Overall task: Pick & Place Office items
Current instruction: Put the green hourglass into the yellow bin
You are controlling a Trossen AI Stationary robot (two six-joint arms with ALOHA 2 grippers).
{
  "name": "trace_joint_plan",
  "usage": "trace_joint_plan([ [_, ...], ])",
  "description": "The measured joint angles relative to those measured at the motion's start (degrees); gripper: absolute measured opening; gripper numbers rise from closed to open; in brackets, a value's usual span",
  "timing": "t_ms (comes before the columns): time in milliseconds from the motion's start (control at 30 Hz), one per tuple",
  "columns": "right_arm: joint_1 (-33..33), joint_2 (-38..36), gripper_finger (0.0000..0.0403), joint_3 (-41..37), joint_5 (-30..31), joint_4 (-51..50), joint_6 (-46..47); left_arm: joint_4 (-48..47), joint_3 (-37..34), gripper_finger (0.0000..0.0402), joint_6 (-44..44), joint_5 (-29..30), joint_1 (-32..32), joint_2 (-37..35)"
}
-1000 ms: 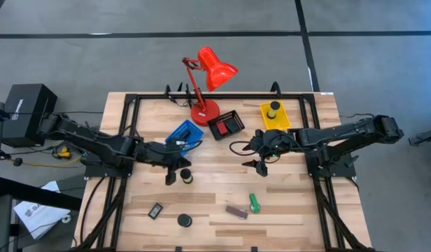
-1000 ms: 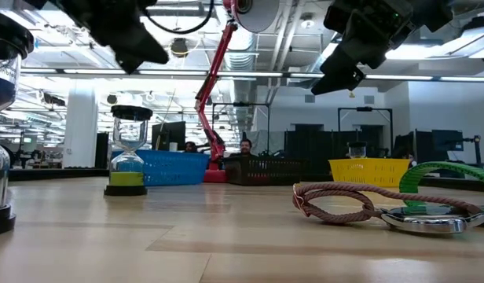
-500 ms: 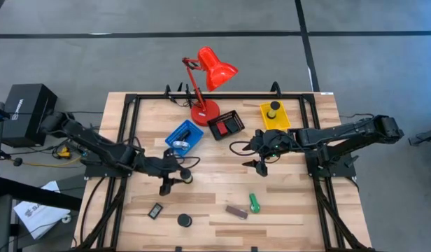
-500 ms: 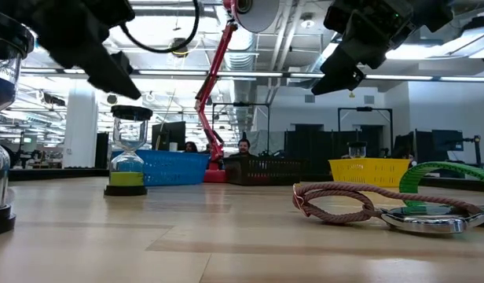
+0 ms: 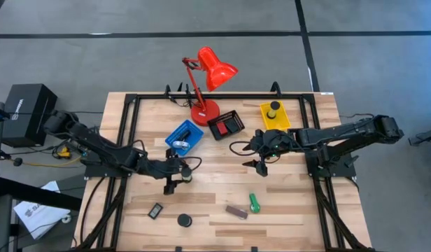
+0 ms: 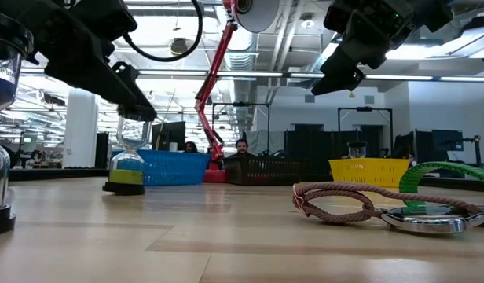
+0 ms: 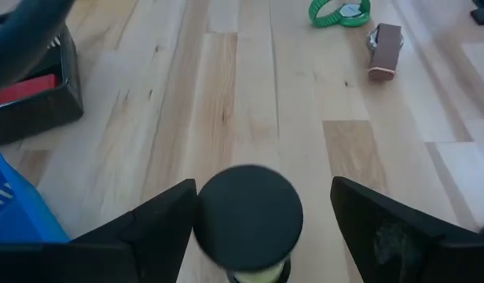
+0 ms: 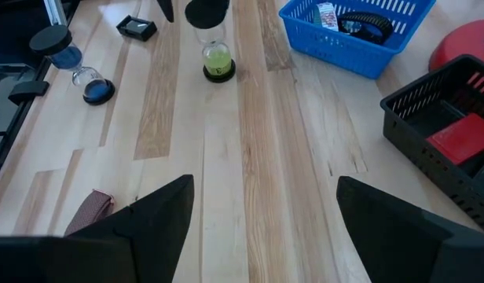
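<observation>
An hourglass with green sand and black caps stands upright on its lower cap on the wooden table. My left gripper is open and reaches it from the table's left, slanting down. Its fingers stand on either side of the hourglass's top cap. In the low view one finger hides that cap, above the green sand. My right gripper hangs open above the table's middle right with nothing between its fingers. The right wrist view shows the hourglass farther off. My left gripper has the hourglass's black top cap between its open fingers. One finger's inner side lies right at the cap's rim; whether it touches I cannot tell. The other finger stands apart from the cap.
Near the front edge lie a blue-sand hourglass, a small black rectangle, a brown bar and a green watch. At the back stand a blue tray, a black tray, a yellow tray and a red lamp.
My left gripper has sunk toward the green-sand hourglass, shifted a little toward the table's near edge and opened. Its fingers now flank the top cap. The hourglass stands where it did. My right gripper has kept still.
</observation>
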State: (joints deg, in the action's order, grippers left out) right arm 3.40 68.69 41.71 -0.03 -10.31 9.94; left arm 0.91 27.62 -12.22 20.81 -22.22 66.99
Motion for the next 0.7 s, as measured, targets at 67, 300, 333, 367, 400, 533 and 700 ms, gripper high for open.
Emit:
trace_joint_plan([
  [67,0.00,0.00,0.0304,0.00,0.00,0.00,-0.05,0.29,0.02,0.0292,0.03,0.14,0.03,0.46],
  [300,0.00,0.00,0.0304,0.00,0.00,-0.08,-0.05,0.14,-0.09,0.0292,0.67,1.58,0.00,-0.47],
  [333,0.00,0.00,0.0304,0.00,0.00,-0.13,-0.05,0.09,-0.11,0.0292,1.47,1.79,0.00,-0.82],
  [367,0.00,0.00,0.0304,0.00,0.00,-0.14,-0.05,0.45,-0.11,0.0292,1.76,1.86,0.00,-1.04],
  [400,0.00,0.00,0.0304,0.00,0.00,-0.21,-0.05,0.57,-0.10,0.0292,1.88,1.90,0.00,-1.06],
  [533,0.00,0.00,0.0304,0.00,0.00,-0.39,-0.05,0.44,-0.36,0.0292,1.86,2.74,0.07,-1.03],
  [700,0.00,0.00,0.0304,0.00,0.00,-0.39,-0.05,0.29,-1.73,0.0292,0.95,2.75,0.09,-1.03],
])
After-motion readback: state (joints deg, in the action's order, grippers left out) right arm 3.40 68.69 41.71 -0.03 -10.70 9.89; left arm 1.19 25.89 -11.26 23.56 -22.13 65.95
